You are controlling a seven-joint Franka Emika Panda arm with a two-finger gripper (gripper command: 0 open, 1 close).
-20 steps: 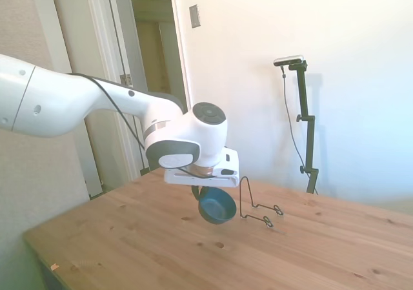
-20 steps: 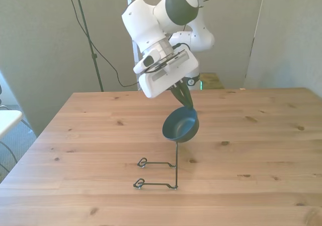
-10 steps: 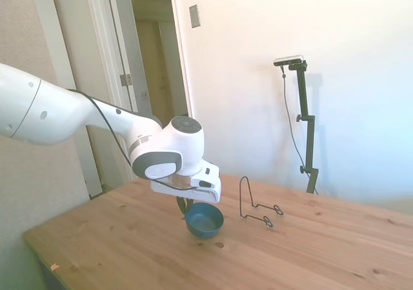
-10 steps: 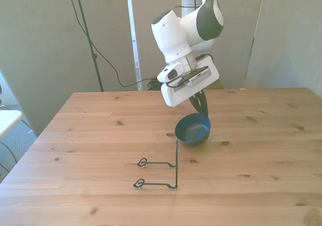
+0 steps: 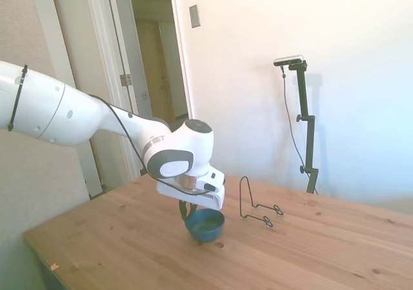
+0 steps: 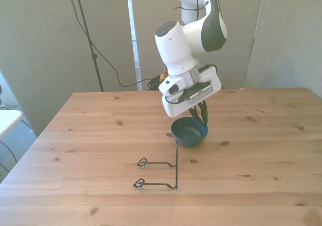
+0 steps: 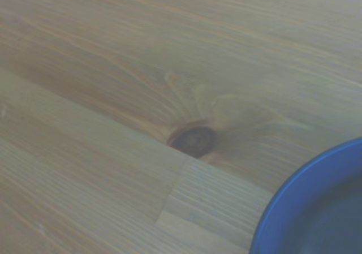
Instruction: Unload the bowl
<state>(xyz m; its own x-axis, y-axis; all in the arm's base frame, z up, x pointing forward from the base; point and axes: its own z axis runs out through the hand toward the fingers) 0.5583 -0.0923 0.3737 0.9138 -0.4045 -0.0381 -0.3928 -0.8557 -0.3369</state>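
The small dark blue-teal bowl (image 6: 189, 132) sits upright on the wooden table (image 6: 90, 135), just behind the upright end of the thin black wire rack (image 6: 160, 174). My gripper (image 6: 203, 120) comes down from above onto the bowl's rim on the front view's right and is shut on it. From the side, the bowl (image 5: 205, 224) rests on the table with the gripper (image 5: 187, 211) at its near-left rim, and the rack (image 5: 255, 203) stands empty a little way off. In the wrist view an arc of the bowl (image 7: 319, 209) shows beside bare wood.
A dark knot (image 7: 194, 138) in the wood lies close to the bowl. A doorway (image 5: 155, 70) and white wall stand behind the table in the side view. Cables and a thin pole (image 6: 88, 34) stand behind the table on the front view's left.
The gripper has carried the bowl away from the rack and lowered it from a tilted hang to sit level on the table.
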